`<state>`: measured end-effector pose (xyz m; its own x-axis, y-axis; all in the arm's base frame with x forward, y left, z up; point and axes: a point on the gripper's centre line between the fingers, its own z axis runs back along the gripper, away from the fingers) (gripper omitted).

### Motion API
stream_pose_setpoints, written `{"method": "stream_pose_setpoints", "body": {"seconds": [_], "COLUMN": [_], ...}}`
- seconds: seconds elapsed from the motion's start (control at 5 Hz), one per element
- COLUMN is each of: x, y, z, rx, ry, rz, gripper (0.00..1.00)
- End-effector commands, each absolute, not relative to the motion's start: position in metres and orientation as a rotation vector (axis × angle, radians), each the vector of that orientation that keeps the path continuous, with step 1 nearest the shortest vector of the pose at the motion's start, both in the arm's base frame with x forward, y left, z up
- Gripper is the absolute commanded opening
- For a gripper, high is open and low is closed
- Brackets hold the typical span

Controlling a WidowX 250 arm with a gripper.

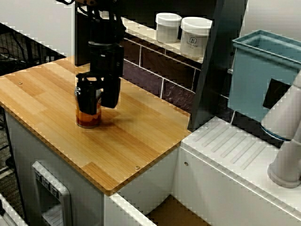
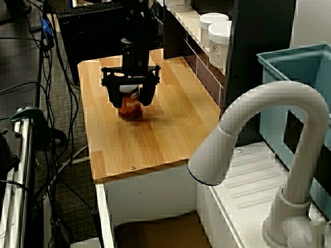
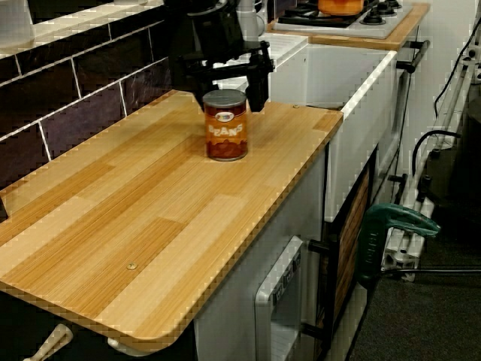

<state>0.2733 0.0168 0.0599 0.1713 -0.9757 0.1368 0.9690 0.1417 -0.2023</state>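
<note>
Your gripper (image 2: 129,97) hangs slightly tilted over the can of beans (image 3: 225,126), and the claw is spread wide. In the view over the tap, its two black fingers (image 2: 147,94) stand one on each side of the can's upper part with hardly a gap at either side. Nothing is clamped, and the can stands on its own. The low view along the counter shows the same: the fingertips reach just past the rim, and the orange label faces the camera. I cannot tell from any view whether a finger brushes the metal. The can stands upright on the wooden counter (image 3: 150,218), roughly midway between the wall edge and the front edge and in the half nearer the sink. It is well apart from the rounded near corner. In the view from the front corner, the gripper's body hides the top of the can, so only the lower orange part shows beneath it. Along the wall edge runs a band of dark tiles (image 3: 75,90) with a pale shelf on top. Two white jars (image 1: 195,36) stand on that shelf, well apart from the can. Past the end of the counter are a teal bin (image 1: 263,70) and the white tap (image 2: 269,119).
</note>
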Motion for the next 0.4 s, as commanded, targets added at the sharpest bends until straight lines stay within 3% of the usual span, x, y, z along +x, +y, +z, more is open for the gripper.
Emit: {"method": "stream_pose_setpoints", "body": {"seconds": [0.0,0.2], "x": [0.285,0.284], "y": [0.048,0.065], "z": [0.070,0.073], "rx": [-0.194,-0.186], "ry": [-0.006,-0.014], "rz": [-1.409,-1.390], "gripper": [1.00,1.00]}}
